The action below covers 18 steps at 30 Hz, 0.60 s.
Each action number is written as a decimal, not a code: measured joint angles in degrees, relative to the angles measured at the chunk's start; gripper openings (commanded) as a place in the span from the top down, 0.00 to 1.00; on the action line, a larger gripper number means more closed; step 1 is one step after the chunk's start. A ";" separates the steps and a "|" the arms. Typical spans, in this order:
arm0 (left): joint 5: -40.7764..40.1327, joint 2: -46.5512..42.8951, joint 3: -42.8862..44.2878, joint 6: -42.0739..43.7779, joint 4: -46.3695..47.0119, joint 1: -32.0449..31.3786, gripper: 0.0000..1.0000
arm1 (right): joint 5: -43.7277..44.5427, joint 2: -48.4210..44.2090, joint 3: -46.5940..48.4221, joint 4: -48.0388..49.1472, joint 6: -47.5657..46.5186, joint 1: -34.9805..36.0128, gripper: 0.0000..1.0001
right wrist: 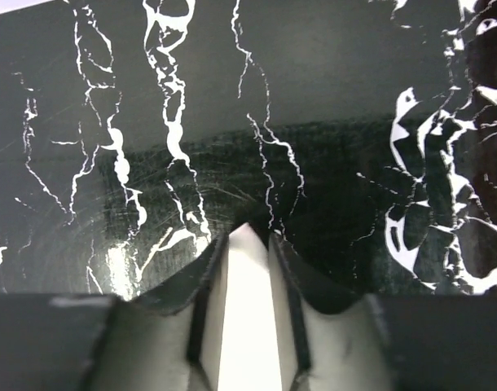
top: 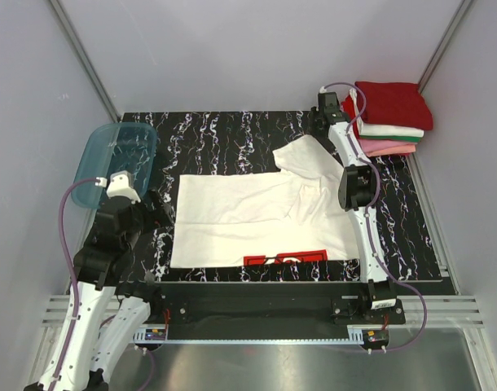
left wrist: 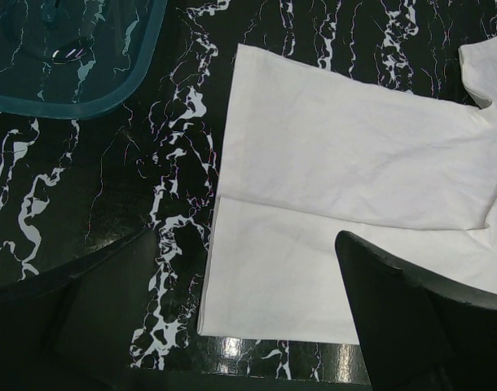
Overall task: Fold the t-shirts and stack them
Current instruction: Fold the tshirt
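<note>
R pincer (right wrist: 248, 238) nips tee (top: 248, 220) (wrist cam only) | L pincer (left wrist: 242, 244) agape

Only red print (top: 285, 257) on white t-shirt (top: 232, 220); lettering too small to read.

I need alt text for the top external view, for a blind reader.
A white t-shirt lies spread on a black marbled table, red print at its near hem. The right gripper is at its far sleeve, the left gripper beside its left edge. A teal tub sits far left, folded shirts far right.
</note>
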 measured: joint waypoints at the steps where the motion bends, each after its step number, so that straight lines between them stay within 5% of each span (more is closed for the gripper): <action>1: -0.07 -0.04 -0.02 0.00 -0.02 0.00 0.01 | -0.15 0.00 -0.02 -0.02 0.15 0.02 0.73; 6: -0.46 -0.09 -0.02 0.00 -0.02 0.00 0.01 | -0.92 -0.22 -0.83 0.09 0.79 0.02 1.00; 18: -0.68 0.11 -0.02 0.09 0.00 1.25 0.01 | -2.69 -6.73 -12.55 4.20 0.46 0.09 1.00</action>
